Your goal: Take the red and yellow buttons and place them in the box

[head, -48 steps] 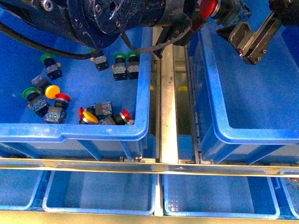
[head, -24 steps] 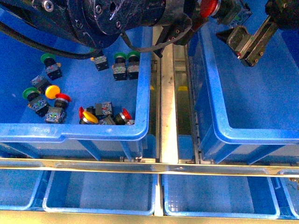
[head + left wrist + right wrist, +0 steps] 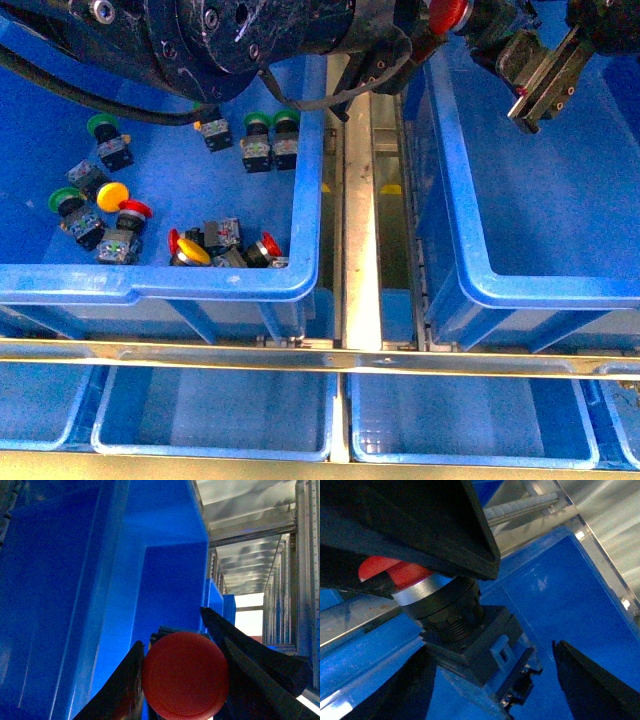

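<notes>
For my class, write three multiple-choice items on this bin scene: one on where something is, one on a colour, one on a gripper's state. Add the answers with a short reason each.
1. Where are the loose buttons lying?
A. In the crate on the left of the front view
B. In the crate on the right
C. In the shallow trays along the bottom

2. What colour is the cap of the button held in the left gripper?
A. Green
B. Yellow
C. Red

3. What state is the right gripper in?
A. Shut on a button
B. Open, holding nothing
C. Out of view

Answers
1. A: the loose buttons sit on the floor of the left crate.
2. C: the left wrist view shows the left gripper around a red button.
3. B: the right gripper has its fingers spread beside that button, not gripping it.
</notes>
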{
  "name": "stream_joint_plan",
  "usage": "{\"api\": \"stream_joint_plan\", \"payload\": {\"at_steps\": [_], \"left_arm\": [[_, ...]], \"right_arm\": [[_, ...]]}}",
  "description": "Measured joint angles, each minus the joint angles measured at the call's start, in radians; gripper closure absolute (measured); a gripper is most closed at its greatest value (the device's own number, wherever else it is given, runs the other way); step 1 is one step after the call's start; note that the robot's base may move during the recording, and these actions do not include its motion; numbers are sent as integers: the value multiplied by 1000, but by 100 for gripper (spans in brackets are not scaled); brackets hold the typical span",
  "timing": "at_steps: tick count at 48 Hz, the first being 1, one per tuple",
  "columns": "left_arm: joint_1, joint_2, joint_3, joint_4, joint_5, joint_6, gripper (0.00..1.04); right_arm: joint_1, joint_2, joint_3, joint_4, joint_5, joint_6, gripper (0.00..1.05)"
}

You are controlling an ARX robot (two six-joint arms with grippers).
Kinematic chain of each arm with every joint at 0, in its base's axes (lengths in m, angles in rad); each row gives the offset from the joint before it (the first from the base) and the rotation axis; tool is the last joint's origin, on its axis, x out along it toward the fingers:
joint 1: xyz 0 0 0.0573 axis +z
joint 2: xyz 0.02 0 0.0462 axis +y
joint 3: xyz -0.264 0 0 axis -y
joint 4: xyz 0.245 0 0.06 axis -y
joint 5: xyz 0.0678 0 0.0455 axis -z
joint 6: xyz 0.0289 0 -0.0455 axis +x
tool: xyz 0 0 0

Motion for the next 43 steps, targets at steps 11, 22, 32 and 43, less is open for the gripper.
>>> {"api": "stream_joint_plan", "payload": {"at_steps": [11, 22, 32, 43], "left_arm": [[0, 0, 3, 0, -3, 1, 69], [0, 0, 3, 0, -6, 3, 69], [0, 0, 3, -6, -19, 15, 56], [6, -3, 4, -34, -66, 66, 24]], "right_arm": [[1, 3, 0, -8, -3, -4, 59], [0, 3, 0, -8, -3, -12, 61], [-3, 3, 0, -8, -2, -14, 61], [-16, 3, -8, -17, 0, -15, 61]]}}
